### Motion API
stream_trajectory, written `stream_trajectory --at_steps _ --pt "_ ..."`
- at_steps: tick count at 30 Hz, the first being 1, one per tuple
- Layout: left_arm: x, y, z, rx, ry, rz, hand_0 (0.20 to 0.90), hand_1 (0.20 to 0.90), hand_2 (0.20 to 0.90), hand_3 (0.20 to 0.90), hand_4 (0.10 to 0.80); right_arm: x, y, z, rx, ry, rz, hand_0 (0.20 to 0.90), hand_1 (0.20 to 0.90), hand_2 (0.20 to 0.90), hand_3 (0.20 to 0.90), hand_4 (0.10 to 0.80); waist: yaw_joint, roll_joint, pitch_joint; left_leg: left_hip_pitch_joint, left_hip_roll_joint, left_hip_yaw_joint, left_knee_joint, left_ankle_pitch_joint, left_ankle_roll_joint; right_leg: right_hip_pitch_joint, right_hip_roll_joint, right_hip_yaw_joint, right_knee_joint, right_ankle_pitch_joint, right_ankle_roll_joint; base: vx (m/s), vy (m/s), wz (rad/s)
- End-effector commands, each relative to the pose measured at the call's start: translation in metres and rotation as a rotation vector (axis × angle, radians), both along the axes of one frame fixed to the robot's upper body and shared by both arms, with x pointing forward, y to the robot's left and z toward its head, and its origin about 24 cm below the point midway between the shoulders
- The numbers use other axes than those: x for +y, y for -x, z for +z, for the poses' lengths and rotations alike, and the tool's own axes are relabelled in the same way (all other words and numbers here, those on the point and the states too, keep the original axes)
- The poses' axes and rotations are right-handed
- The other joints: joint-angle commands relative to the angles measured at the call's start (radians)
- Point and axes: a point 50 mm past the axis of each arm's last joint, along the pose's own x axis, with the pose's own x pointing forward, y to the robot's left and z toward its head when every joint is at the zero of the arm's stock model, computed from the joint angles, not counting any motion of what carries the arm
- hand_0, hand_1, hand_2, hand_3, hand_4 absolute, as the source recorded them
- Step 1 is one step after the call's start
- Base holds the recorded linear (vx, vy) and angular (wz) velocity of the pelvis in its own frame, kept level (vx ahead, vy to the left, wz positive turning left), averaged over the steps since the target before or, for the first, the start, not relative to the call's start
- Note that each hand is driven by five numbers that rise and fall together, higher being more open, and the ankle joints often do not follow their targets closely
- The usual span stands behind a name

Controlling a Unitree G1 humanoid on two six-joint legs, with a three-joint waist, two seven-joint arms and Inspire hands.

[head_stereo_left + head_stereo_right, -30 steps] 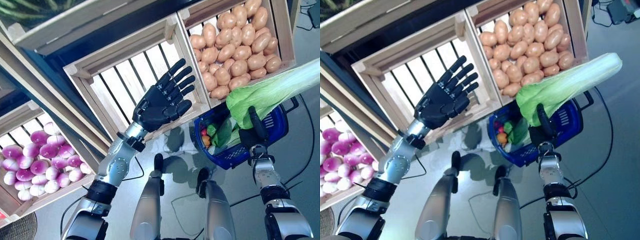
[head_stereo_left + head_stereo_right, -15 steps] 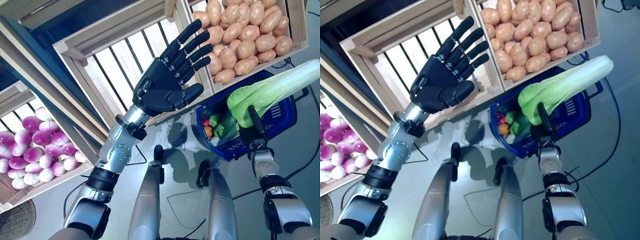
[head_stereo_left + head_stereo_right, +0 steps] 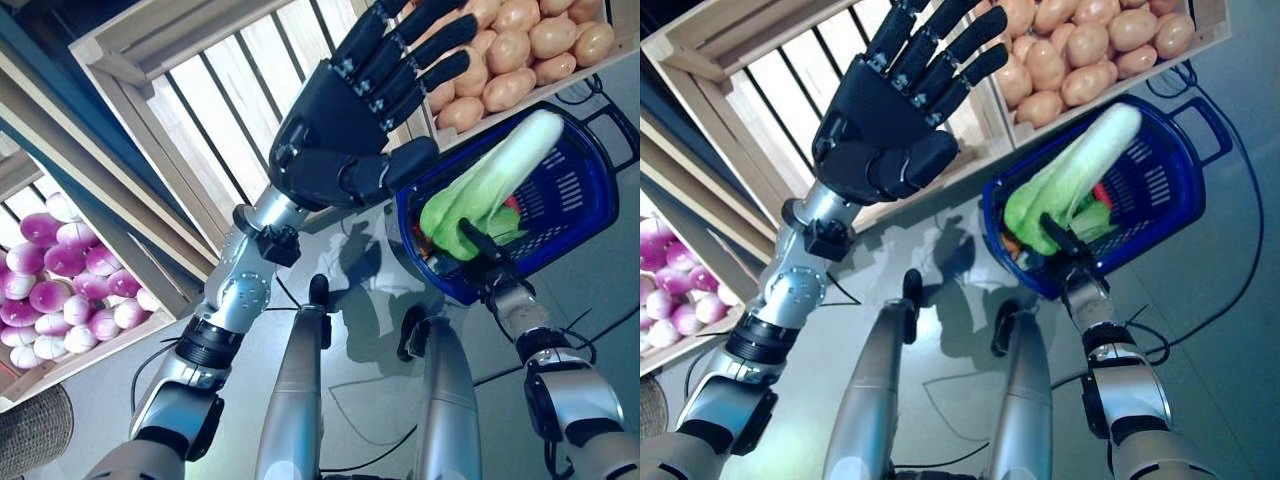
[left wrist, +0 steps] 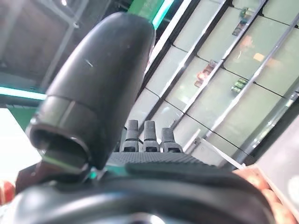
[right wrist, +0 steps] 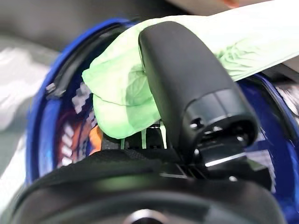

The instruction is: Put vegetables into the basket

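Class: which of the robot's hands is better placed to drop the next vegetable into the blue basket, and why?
The right hand: it grips the green cabbage directly over the blue basket. The left hand is raised, open and empty, before the wooden crate.

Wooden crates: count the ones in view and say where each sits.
3. The turnip crate sits at the left, an empty slatted crate is in the middle behind the raised left hand, and the potato crate is upper right. More may lie out of frame.
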Motion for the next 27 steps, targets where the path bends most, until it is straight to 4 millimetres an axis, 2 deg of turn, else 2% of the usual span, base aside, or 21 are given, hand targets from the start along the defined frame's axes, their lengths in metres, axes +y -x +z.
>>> stream_trajectory --at_steps 1,4,8,9,10,14,20,22,23,24,27 --pt "-0.012 0.041 0.054 -0.299 0.173 -0.168 0.9 0.9 0.9 0.9 0.8 -0.011 -0.018 0.05 -0.083 0.232 0.021 0.3 0.3 0.3 0.3 0.4 0.013 0.042 -0.002 0.03 -0.043 0.036 0.143 -0.216 0.075 0.019 0.031 0.007 0.017 0.062 -0.05 0.0 0.0 0.0" --pt "-0.015 0.041 0.054 -0.29 0.175 -0.173 0.9 0.9 0.9 0.9 0.8 -0.003 -0.023 0.055 -0.03 0.326 0.031 0.3 0.3 0.3 0.3 0.4 0.018 0.045 -0.002 0.001 -0.049 0.032 0.18 -0.223 0.076 -0.011 0.029 0.008 0.048 0.058 -0.053 0.004 0.001 0.06" --pt "-0.017 0.041 0.054 -0.284 0.182 -0.178 0.9 0.9 0.9 0.9 0.8 -0.003 -0.022 0.046 0.122 0.383 -0.034 0.3 0.3 0.3 0.3 0.4 0.025 0.05 -0.002 -0.011 -0.063 0.032 0.212 -0.235 0.077 -0.02 0.036 0.015 0.066 0.054 -0.054 0.021 0.024 0.04" --pt "-0.017 0.041 0.053 -0.282 0.181 -0.176 0.9 0.9 0.9 0.9 0.8 -0.003 -0.021 0.043 0.156 0.39 -0.055 0.528 0.528 0.528 0.528 0.552 0.025 0.052 -0.002 -0.01 -0.063 0.033 0.218 -0.237 0.075 -0.019 0.037 0.015 0.071 0.054 -0.053 0.033 0.021 -0.05" --pt "-0.018 0.041 0.053 -0.279 0.181 -0.175 0.9 0.9 0.9 0.9 0.8 -0.006 -0.019 0.041 0.199 0.43 -0.089 0.9 0.9 0.9 0.9 0.8 0.026 0.053 -0.002 -0.01 -0.062 0.034 0.222 -0.237 0.074 -0.019 0.037 0.015 0.074 0.054 -0.053 0.023 0.016 -0.05" --pt "-0.02 0.042 0.051 -0.265 0.196 -0.153 0.9 0.9 0.9 0.9 0.8 -0.013 -0.018 0.047 0.282 0.564 -0.21 0.9 0.9 0.9 0.9 0.8 0.027 0.06 -0.002 -0.012 -0.056 0.036 0.235 -0.238 0.08 -0.024 0.039 0.016 0.085 0.053 -0.055 0.0 0.0 0.0" --pt "-0.016 0.037 0.046 -0.23 0.237 -0.052 0.9 0.9 0.9 0.9 0.8 -0.019 -0.015 0.049 0.335 0.721 -0.259 0.9 0.9 0.9 0.9 0.8 0.027 0.065 -0.002 0.009 -0.05 0.038 0.216 -0.226 0.073 -0.006 0.045 0.015 0.063 0.07 -0.052 0.006 0.0 0.0" --pt "-0.013 0.035 0.043 -0.223 0.245 -0.027 0.9 0.9 0.9 0.9 0.8 -0.019 -0.014 0.049 0.347 0.732 -0.29 0.9 0.9 0.9 0.9 0.8 0.026 0.066 -0.002 0.02 -0.045 0.039 0.198 -0.224 0.073 0.002 0.05 0.017 0.048 0.073 -0.05 -0.036 0.006 0.0" --pt "-0.012 0.035 0.043 -0.231 0.245 -0.018 0.9 0.9 0.9 0.9 0.8 -0.02 -0.014 0.05 0.34 0.734 -0.298 0.9 0.9 0.9 0.9 0.8 0.026 0.065 -0.002 0.01 -0.043 0.043 0.18 -0.193 0.076 -0.007 0.051 0.012 0.032 0.099 -0.056 -0.069 0.006 -0.01" --pt "-0.011 0.037 0.044 -0.247 0.249 -0.01 0.9 0.9 0.9 0.9 0.8 -0.02 -0.014 0.049 0.341 0.737 -0.305 0.9 0.9 0.9 0.9 0.8 0.026 0.064 -0.002 0.021 -0.039 0.046 0.165 -0.19 0.077 0.002 0.051 0.01 0.019 0.102 -0.055 -0.074 -0.002 -0.02" --pt "-0.011 0.038 0.043 -0.267 0.252 0.0 0.9 0.9 0.9 0.9 0.8 -0.02 -0.014 0.05 0.288 0.72 -0.318 0.9 0.9 0.9 0.9 0.8 0.024 0.064 -0.002 0.058 -0.04 0.044 0.147 -0.208 0.071 0.034 0.056 0.013 0.006 0.088 -0.046 0.052 -0.007 -0.01"
